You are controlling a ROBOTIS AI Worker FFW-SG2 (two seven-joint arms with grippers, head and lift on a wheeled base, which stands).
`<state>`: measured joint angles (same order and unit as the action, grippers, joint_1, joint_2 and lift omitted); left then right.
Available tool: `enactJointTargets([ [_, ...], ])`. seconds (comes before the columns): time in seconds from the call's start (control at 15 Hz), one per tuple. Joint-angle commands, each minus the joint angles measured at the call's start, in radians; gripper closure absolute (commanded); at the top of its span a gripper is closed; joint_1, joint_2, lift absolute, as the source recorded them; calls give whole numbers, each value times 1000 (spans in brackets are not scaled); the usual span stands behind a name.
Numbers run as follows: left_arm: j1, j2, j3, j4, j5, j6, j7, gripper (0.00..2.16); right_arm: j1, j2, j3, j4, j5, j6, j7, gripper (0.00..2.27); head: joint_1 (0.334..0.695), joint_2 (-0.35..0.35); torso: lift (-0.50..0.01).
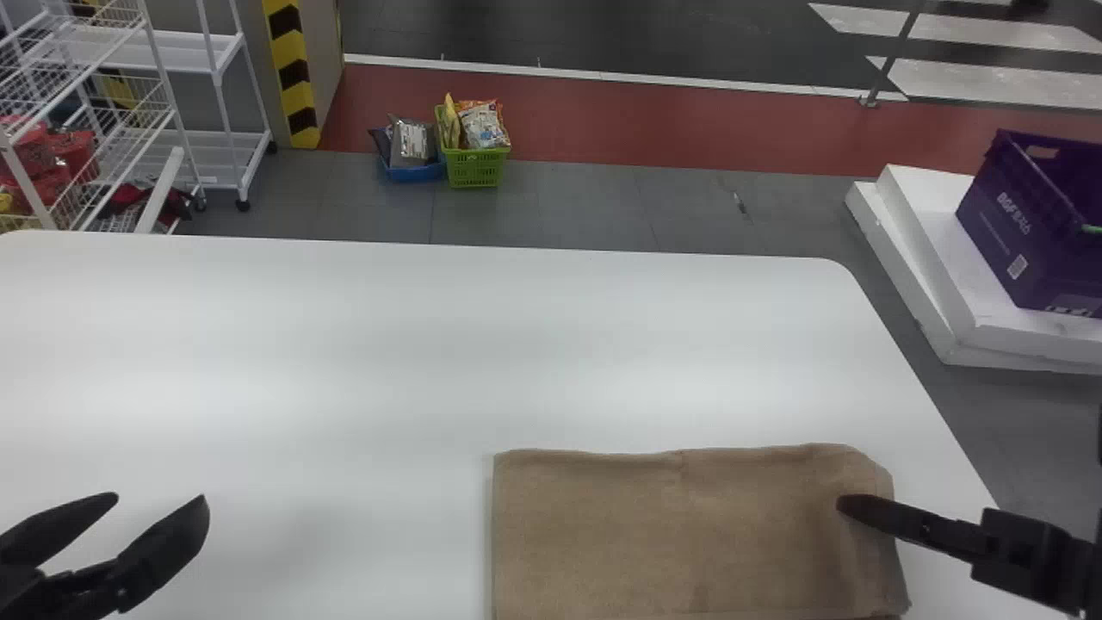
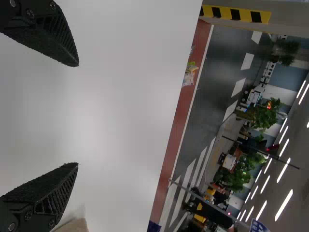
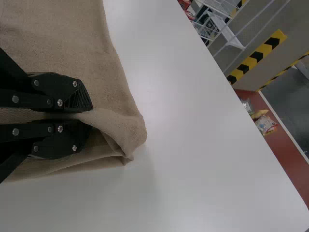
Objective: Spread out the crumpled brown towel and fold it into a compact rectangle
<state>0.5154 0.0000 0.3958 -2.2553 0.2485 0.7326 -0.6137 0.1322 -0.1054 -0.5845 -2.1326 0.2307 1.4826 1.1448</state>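
Brown towel (image 1: 671, 534) lies by the table's (image 1: 387, 362) right edge, and I'd have the right end effector (image 1: 851, 506), pinching its outer side, carry that over low and square, left end effector (image 1: 160, 499) spread.

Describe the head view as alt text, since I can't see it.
A brown towel lies in a rough rectangle on a white table, the right gripper pinching it near its right edge. The left gripper is open, well to the towel's left. Beyond the table are a green basket and a purple crate.
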Motion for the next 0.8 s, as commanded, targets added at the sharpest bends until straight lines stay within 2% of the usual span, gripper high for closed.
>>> enactJointTargets([
  [0.0, 0, -3, 2, 0, 0, 0, 0, 76, -2, 0, 20, 0, 38, 8, 4, 559, 695, -143, -127],
  [0.33, 0, -3, 5, 11, 0, -6, -1, 76, -8, -7, 3, -6, 64, 38, 44, 539, 695, -141, -127],
  [0.73, -3, -3, 3, 13, 0, -6, -1, 76, 9, -10, -12, -9, 65, 42, 53, 556, 695, -156, -127],
])
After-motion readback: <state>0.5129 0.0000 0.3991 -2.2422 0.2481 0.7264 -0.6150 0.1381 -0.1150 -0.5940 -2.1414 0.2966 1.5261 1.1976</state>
